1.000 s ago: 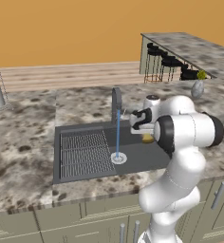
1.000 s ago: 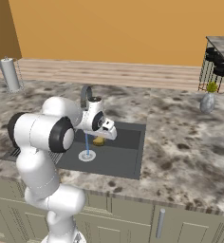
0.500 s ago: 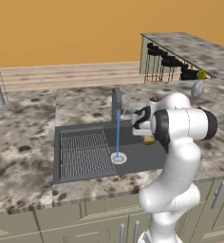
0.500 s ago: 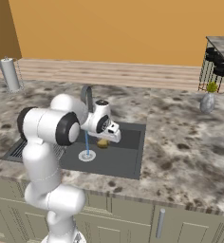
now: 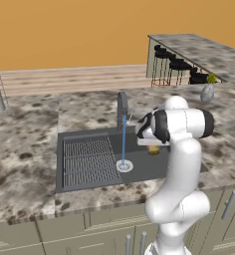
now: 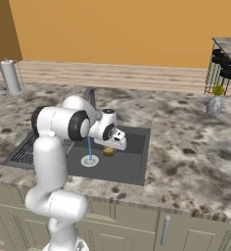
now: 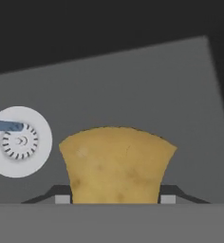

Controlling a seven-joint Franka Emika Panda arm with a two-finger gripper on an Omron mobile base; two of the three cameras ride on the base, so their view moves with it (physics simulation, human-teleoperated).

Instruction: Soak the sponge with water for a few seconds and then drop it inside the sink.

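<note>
We see the gripper [image 7: 115, 199] with its two fingers pinching the sponge [image 7: 116, 163] from both sides — the yellow-orange block fills the gap between the tips in the hand view. From the left base view the sponge [image 5: 153, 150] hangs just below the hand, above the right part of the sink [image 5: 84, 182] and clear of its floor. From the right base view the sponge [image 6: 108, 151] sits just right of the water [image 6: 89, 146], apart from it.

The water [image 5: 123, 140] falls as a thin blue stream from the faucet [image 5: 122, 107] straight onto the round white drain [image 5: 124, 166]. In the hand view the drain [image 7: 20, 141] lies left of the sponge, with bare dark basin floor all around it.

The ribbed grate [image 5: 87, 158] takes the left half of the basin; the right half is open floor under the hand. The sink's right rim is mostly hidden behind the arm in the left base view — in the right base view that rim [image 6: 147, 156] stands well right of the sponge. The granite counter [image 6: 196, 152] surrounds the basin.
</note>
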